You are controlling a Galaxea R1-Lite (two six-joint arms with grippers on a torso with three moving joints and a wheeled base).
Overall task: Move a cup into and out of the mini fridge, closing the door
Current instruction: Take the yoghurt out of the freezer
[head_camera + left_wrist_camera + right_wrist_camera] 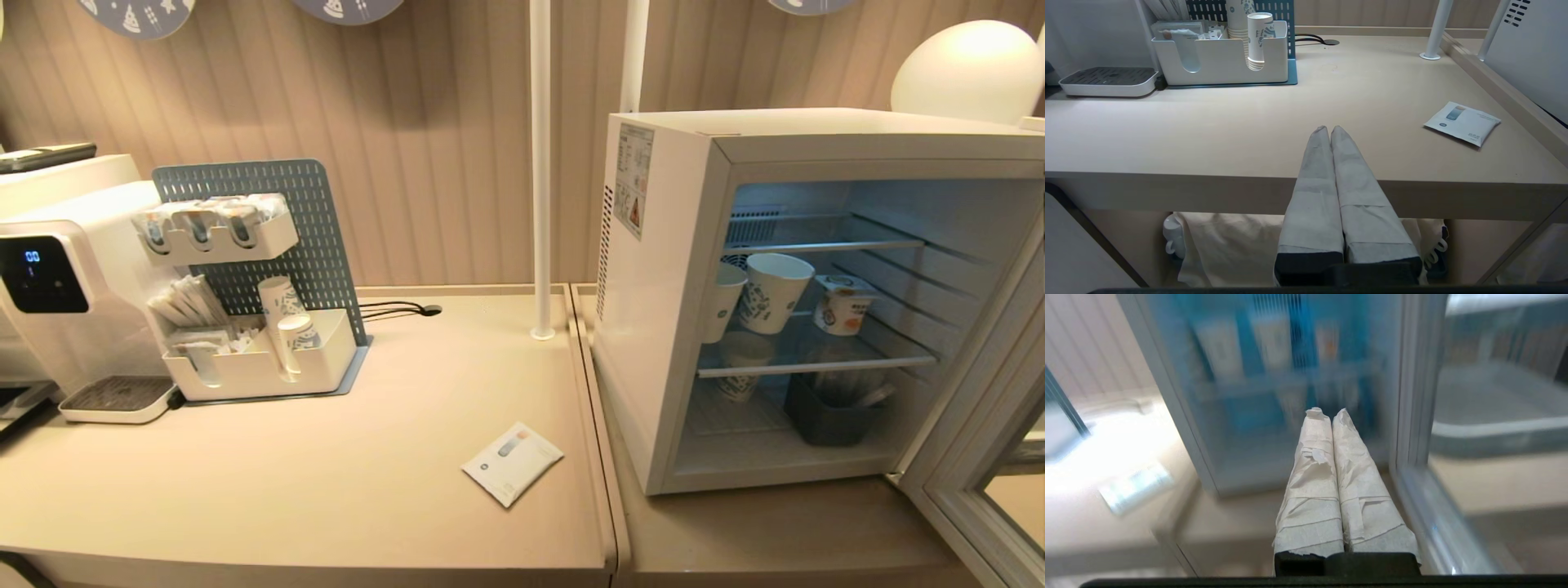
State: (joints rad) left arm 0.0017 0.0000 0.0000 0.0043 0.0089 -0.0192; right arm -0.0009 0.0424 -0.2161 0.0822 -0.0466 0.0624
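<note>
Both claws shut, empty: left claw [1329, 130] parked low before bench [1290, 122] edge, right claw [1327, 413] facing fridge [661, 327]. Door [971, 457] open, so reach is free. Cup [842, 305] on middle shelf, beside paper cups [771, 291].

Fridge [653, 343] mouth clear w/ door [976, 457] open; paper cups [767, 290] crowd shelf.

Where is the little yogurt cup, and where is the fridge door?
cup [841, 306], head view, its printed side.
door [971, 457], head view, its pale frame, swung open.
</note>
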